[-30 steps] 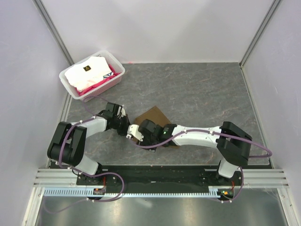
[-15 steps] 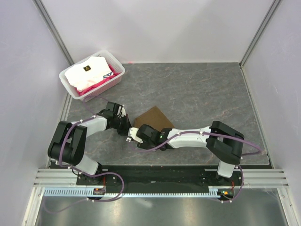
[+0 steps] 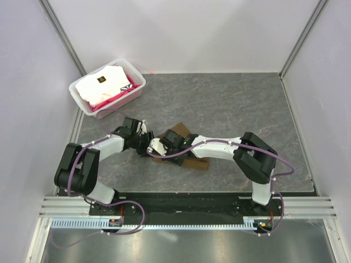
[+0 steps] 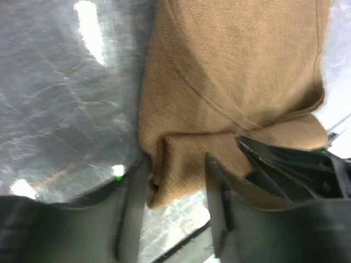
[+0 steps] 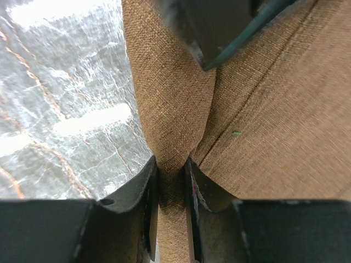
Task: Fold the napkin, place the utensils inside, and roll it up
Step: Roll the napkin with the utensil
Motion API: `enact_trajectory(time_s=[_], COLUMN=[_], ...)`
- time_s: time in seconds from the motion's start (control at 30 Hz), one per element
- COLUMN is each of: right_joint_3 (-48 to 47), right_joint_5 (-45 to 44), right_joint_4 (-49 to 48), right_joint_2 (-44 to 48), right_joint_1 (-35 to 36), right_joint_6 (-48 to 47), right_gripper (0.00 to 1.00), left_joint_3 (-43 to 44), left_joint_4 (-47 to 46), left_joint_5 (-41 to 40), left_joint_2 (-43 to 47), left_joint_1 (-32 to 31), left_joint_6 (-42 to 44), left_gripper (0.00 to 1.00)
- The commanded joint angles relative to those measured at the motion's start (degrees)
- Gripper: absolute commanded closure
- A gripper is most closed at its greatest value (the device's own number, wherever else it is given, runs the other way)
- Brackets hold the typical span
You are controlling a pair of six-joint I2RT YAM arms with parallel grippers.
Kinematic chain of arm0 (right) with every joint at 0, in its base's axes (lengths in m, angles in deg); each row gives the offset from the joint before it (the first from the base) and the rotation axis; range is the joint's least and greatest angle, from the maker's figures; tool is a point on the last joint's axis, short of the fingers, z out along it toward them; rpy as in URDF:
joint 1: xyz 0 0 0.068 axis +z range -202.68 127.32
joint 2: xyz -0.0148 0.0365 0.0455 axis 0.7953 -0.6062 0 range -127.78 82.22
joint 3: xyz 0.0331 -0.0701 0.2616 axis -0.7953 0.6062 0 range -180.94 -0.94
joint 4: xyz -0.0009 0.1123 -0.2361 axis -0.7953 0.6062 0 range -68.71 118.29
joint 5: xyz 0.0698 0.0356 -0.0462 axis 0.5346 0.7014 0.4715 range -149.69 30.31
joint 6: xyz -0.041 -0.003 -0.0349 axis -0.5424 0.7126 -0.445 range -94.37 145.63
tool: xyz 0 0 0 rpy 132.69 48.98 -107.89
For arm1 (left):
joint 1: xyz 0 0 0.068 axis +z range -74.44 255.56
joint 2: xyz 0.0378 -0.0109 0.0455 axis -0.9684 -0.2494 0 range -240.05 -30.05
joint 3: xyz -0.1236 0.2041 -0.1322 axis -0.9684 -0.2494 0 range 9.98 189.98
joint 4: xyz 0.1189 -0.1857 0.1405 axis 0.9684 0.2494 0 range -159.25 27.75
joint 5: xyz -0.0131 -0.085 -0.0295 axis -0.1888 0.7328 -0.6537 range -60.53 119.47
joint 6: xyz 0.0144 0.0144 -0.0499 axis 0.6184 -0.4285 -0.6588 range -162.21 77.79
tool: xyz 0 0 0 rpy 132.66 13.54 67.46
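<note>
Near the left-centre of the grey table (image 3: 236, 104), as the overhead camera shows it, the napkin (image 3: 181, 131) is lying as a bunched brown shape, and both arms are reaching in over it. The left gripper (image 3: 145, 143) is sitting at the cloth's left edge, and the right gripper (image 3: 157, 148) is meeting it there almost nose to nose, its arm crossing over the napkin and hiding the middle of it. A white basket (image 3: 137, 90) is standing well apart in the far left corner, holding a white cloth (image 3: 101, 86) on top of a pink cloth (image 3: 109, 103). From this height the gap of neither jaw is showing clearly.

At the left wrist, the napkin (image 4: 230, 71) is filling about a third of the view, and a folded corner of it is lying between the left gripper (image 4: 176, 160) fingers (image 4: 134, 213). The jaws are standing well apart, straddling that corner without squeezing it, and bare table is showing in the gap nearer the palm. A dark finger of the other arm is pressing onto the cloth at the right.

At the right wrist, the right gripper (image 5: 171, 164) is pinching a raised ridge of the napkin (image 5: 285, 109). Its fingers (image 5: 129, 192) are nearly together, with only the thickness of the fold between them. Marbled table is showing to the left of the ridge.
</note>
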Motion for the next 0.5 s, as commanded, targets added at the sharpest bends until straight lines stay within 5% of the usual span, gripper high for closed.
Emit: enact_trajectory(time_s=[0.0,0.2,0.47], right_joint_3=[0.2,-1.0,-5.1], right_joint_5=[14.2,20.7,32.3], right_joint_4=[8.1,9.9,13.3], right_joint_2=[-5.4,-4.9,-7.2], right_joint_1=[-1.9,-4.7,-8.3], right_joint_6=[3.2,6.0,6.5], right_gripper=[0.81,0.83,0.83], left_joint_3=[-0.5,-7.9,-14.1], left_joint_4=[0.5,1.5,-4.3], left_joint_5=[-4.0,-11.3,-5.7], left_joint_2=[5.5,16.1,27.7], left_joint_1=[0.4,0.9,0.9], left_joint_6=[0.3,-2.8,-3.6], left_gripper=[0.39,0.29,0.28])
